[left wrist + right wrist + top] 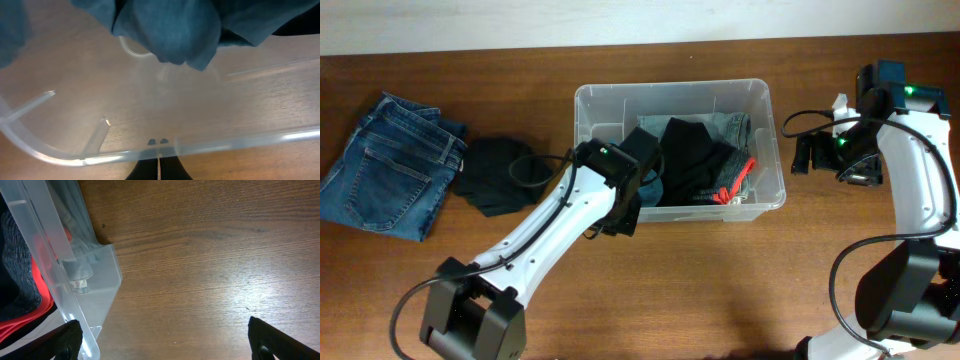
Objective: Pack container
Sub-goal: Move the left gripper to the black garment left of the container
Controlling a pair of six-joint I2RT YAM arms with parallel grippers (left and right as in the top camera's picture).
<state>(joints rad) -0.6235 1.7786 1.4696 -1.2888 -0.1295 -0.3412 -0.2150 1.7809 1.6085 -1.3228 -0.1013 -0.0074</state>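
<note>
Well apart from the container (670,86) lie jeans (390,165); left gripper (159,170) pinched closed, right gripper (161,335) spread wide.

Quick tally: one clear container (670,86) and two robot arms, a left arm (550,225) and a right arm (923,170). Loose on the bench there's one folded pair of jeans (385,165) and one black garment (495,178). Inside: one red item (735,181), one pale denim piece (735,125), one teal cloth (170,30), plus a black pile (690,155), maybe one garment or two, can't tell.
</note>
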